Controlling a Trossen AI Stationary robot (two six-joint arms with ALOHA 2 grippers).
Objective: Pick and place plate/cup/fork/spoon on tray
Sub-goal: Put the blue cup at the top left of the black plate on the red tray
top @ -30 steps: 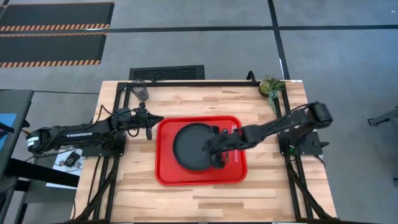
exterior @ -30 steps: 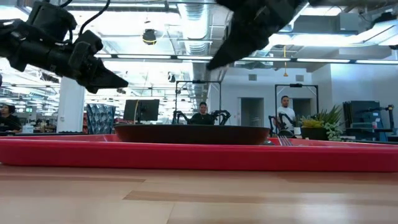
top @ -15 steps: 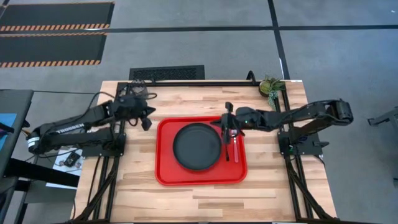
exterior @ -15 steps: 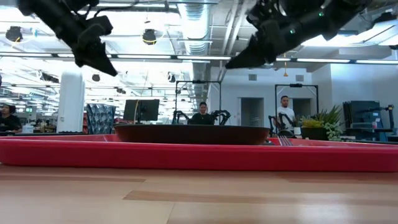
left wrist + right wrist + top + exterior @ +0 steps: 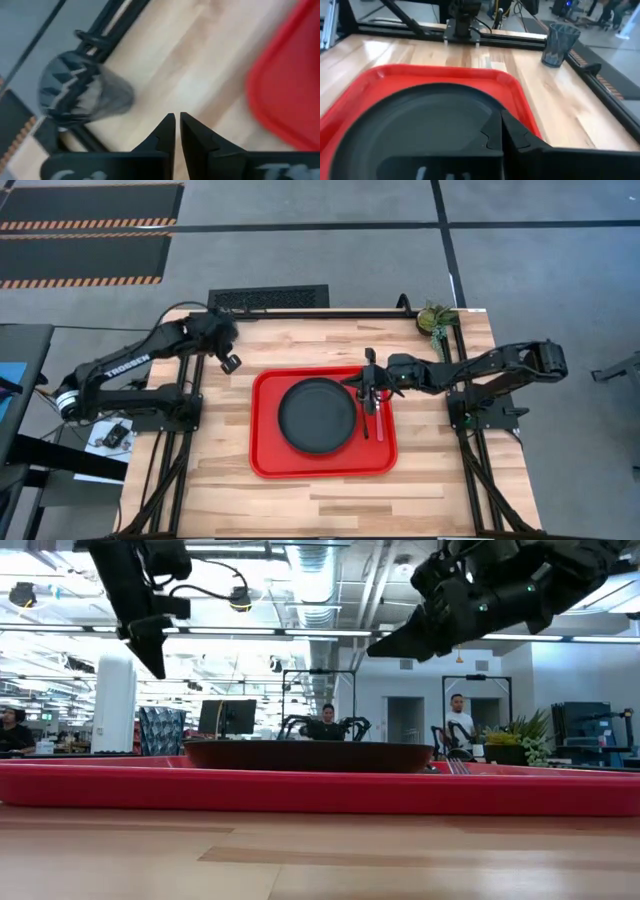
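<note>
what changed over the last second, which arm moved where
The right gripper pulled back from over the plate to the tray's far right edge, leaving the spoon and fork beside the plate. The left gripper swung from the tray's left edge toward the cup at the far left corner. Plate and tray stayed put.

High view looked straight down on the whole table (image 5: 300,490). Low view sat at tabletop level, facing the room. Wrist views looked close past each arm's fingers. All four shared the tray (image 5: 265,460).
</note>
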